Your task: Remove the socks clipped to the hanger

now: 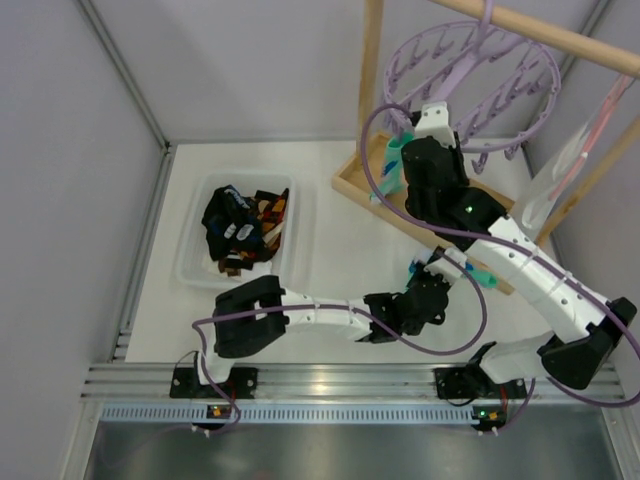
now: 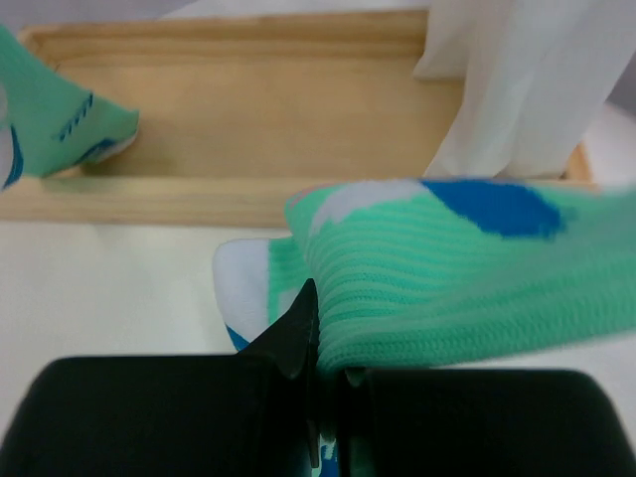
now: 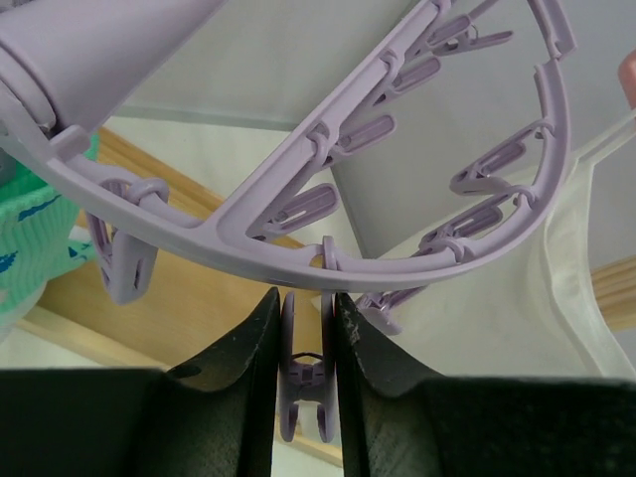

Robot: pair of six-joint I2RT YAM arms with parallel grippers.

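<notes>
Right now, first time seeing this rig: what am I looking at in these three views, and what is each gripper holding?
Two robot arms, bolted side by side, each ending in a two-finger gripper. The wide picture is from a fixed camera above and behind them; the other two come from cameras on the wrists, looking past their own fingers. On the table sit a clear bin of loose socks and a wooden rack with a round lavender hanger hooked on its bar. The left gripper is shut on a mint-teal sock. The right gripper is up at the hanger, pinching one clip peg. Another mint sock shows beside that arm, over the rack's base.
</notes>
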